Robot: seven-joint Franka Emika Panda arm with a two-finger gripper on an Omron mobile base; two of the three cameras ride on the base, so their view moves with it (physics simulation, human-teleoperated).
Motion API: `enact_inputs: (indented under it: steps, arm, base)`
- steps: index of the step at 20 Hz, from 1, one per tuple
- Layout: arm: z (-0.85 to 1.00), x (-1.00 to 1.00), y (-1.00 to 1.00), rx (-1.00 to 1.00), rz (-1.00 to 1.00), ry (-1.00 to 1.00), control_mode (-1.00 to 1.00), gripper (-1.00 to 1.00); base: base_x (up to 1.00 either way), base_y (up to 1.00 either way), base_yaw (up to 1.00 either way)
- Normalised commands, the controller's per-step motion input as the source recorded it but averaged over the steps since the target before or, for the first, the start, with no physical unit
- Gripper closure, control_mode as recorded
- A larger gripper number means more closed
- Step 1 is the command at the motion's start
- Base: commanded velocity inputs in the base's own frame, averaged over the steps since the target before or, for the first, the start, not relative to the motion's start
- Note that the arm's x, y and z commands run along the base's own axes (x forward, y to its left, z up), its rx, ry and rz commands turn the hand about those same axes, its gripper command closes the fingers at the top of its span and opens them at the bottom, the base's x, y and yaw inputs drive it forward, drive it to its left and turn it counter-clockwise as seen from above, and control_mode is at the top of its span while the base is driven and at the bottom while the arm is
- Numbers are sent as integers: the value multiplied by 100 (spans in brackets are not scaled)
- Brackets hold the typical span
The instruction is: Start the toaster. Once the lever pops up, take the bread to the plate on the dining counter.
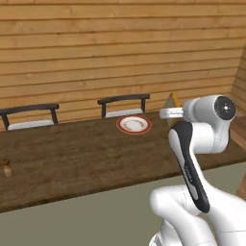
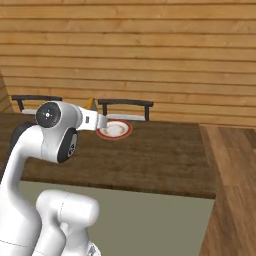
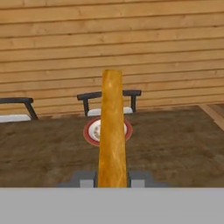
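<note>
My gripper (image 3: 112, 178) is shut on the bread (image 3: 112, 131), a tan slice held upright and seen edge-on. The slice also shows above the hand as bread (image 1: 171, 101) and bread (image 2: 90, 103). It hangs above the near part of the dining counter (image 3: 175, 144), a dark brown wood-grain slab. Farther back on the counter sits the plate (image 3: 89, 131), round with a red rim; the slice hides its middle in the hand view. From the base cameras the plate (image 1: 134, 124), plate (image 2: 115, 130) lies just beyond the hand. The toaster and its lever are out of view.
Two dark chairs (image 1: 124, 103), (image 1: 29, 116) stand behind the dining counter (image 1: 72, 163) against a wooden plank wall. A small brown shaker (image 1: 6, 168) sits at the counter's left end. The counter's right end borders wood floor (image 2: 235, 165).
</note>
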Motion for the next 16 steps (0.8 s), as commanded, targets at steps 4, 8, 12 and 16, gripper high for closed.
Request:
enact_inputs:
  steps: [4,8,12,16]
  arm:
    - [0,0,0,0,0,0,100,100]
    - [0,0,0,0,0,0,100,100]
    - [-1,11,-5,1,1,0,-100,100]
    - [-3,85,-24,7,9,13,-100,100]
  base:
    - [62,-12,3]
    - [42,-8,4]
    - [28,-9,3]
    - [0,0,0]
